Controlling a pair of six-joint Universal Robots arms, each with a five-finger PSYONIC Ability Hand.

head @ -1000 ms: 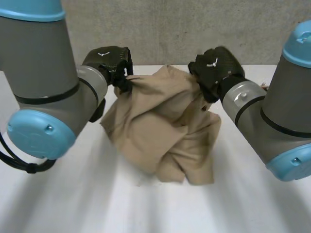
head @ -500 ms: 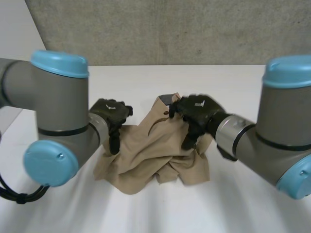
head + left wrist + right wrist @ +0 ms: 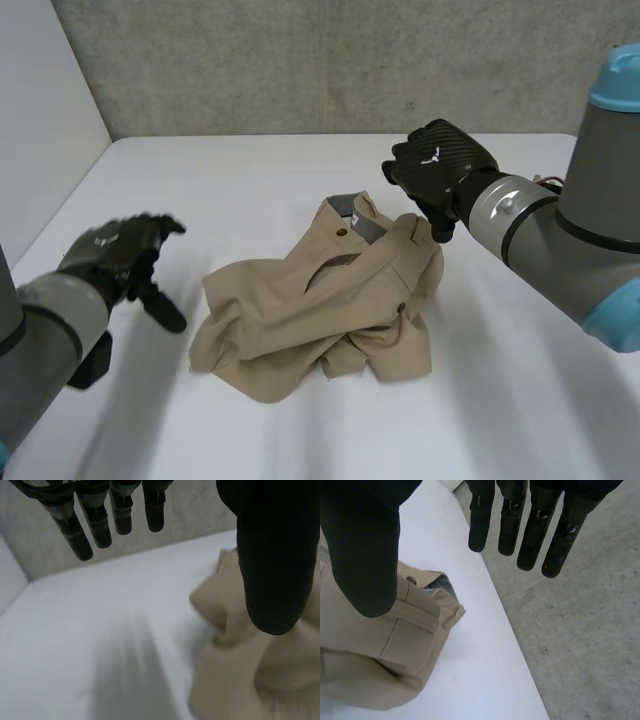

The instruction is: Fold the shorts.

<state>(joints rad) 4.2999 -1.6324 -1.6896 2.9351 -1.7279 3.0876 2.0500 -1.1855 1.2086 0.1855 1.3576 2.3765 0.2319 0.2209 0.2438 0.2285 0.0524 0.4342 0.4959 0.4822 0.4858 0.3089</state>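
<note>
lying crumpled, the shorts (image 3: 300, 312) sit between the spread left hand (image 3: 115, 257) and spread right hand (image 3: 438, 166).

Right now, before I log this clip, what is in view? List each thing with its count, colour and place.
Shorts: one, tan, crumpled in a heap at the middle of the table, held by neither hand.
Table: one, white, under the shorts.
Wall: one, grey concrete, behind the table.
Arms: two, grey; left arm at the near left, right arm at the right.
Left robot hand: one, black, fingers straight, off the shorts to their left.
Right robot hand: one, black, fingers straight, above the shorts' far right edge.
</note>
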